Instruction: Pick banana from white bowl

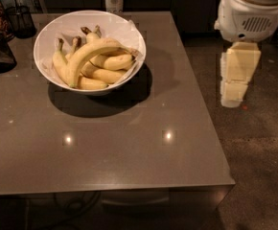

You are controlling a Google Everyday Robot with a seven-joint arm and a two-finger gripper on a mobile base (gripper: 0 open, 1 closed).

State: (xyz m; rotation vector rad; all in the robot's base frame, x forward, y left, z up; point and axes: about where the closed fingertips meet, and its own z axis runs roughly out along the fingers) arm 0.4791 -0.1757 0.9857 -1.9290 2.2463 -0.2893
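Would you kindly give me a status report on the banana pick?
Tool hangs right of grey table, over floor. Long curved pale-yellow banana tops pile in glossy white bowl. Nothing between.

Grey table (129,152) carries white bowl (47,40), mesh cup (20,20); gripper (235,92) hangs beyond right edge.

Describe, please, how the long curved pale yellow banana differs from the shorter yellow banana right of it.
The long curved pale yellow banana arches over the other bananas; the shorter yellow banana lies lower, less curved. The long one looks no thicker than the shorter. Both rest in the glossy white bowl. The gripper hangs beyond the table's right edge.
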